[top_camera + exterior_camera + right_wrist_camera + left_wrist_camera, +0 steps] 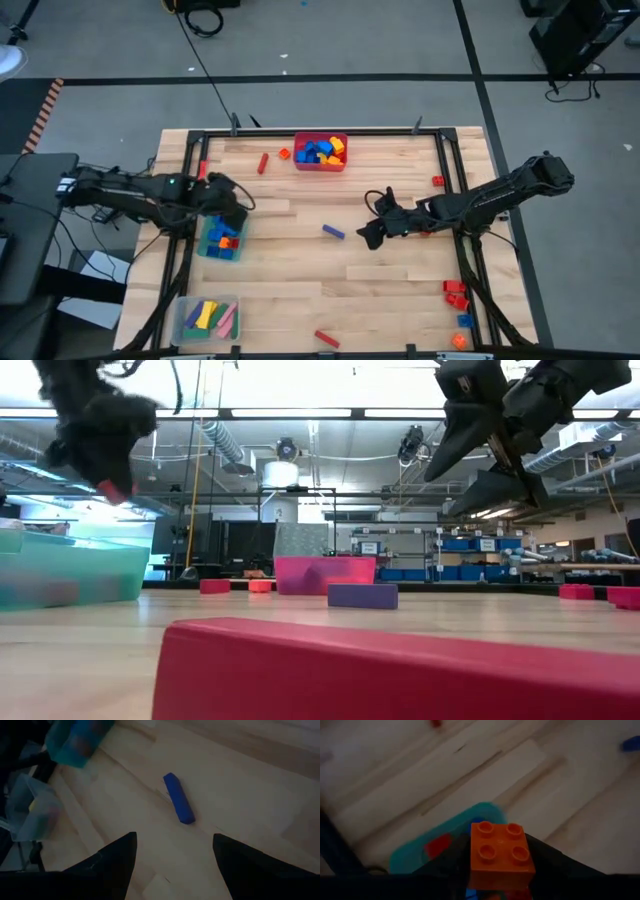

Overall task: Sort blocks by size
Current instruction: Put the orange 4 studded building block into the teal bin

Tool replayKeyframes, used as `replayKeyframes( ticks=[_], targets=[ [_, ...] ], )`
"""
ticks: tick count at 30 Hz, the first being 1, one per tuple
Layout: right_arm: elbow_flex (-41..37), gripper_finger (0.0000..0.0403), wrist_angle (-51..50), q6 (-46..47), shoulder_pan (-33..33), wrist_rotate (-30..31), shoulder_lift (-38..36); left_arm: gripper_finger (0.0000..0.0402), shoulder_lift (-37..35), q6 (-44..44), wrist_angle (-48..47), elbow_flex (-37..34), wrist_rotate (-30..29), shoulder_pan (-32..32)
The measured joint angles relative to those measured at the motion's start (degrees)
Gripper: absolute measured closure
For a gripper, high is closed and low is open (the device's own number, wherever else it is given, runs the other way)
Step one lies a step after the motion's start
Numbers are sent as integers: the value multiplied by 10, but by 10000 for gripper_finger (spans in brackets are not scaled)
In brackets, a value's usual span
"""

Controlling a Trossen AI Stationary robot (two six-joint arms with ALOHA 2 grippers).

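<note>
Fingers of my left gripper (501, 885) clamped an orange brick (501, 852) over the green bin (220, 240) at left of centre for dropping (my right gripper (172, 865), spread wide, hung above the blue bar (178, 798)).

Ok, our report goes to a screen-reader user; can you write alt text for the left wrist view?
An orange four-stud brick is held in the left gripper, whose dark jaws close on its sides, above a teal bin on the wooden table. A red block lies in the bin, and a blue brick lies farther off.
</note>
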Motion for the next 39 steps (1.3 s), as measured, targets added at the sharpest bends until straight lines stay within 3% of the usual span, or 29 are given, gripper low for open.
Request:
replayKeyframes(
  ticks=[5, 18, 39],
  targets=[
    [0, 128, 13, 6, 0, 12, 0, 239, -26, -41, 22, -70, 16, 0],
    [0, 128, 24, 29, -2, 30, 0, 239, -25, -56, 89, -162, 38, 1],
    [0, 128, 42, 36, -2, 30, 0, 238, -25, -35, 89, -175, 57, 1]
  ],
)
